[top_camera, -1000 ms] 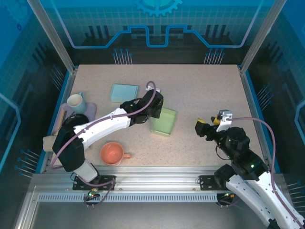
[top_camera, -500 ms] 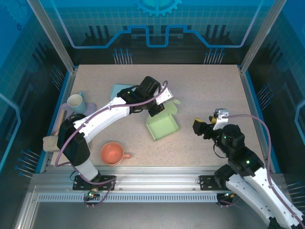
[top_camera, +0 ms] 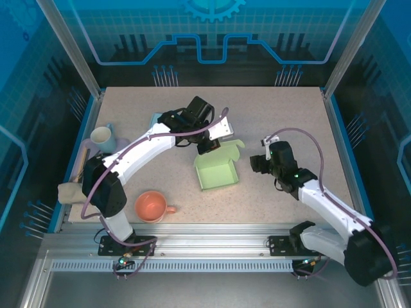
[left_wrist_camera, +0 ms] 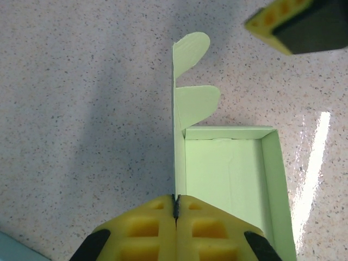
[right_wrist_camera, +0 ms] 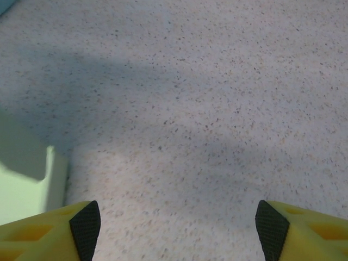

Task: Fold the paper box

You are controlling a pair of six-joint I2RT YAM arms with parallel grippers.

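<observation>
Left wrist: left end effector (left_wrist_camera: 175, 205) was clamped on the upright tabbed flap (left_wrist_camera: 197, 103) of the green paper box (left_wrist_camera: 225, 174), which sat on the surface (top_camera: 289, 109). Right end effector (right_wrist_camera: 176, 220), jaws apart, hovered near its right side, empty.

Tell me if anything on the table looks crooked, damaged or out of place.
Just the green paper box: it sits skewed to the table edges, half folded, one flap with rounded tabs standing unfolded, pinched by the left gripper. Nothing looks spilled or torn.
</observation>
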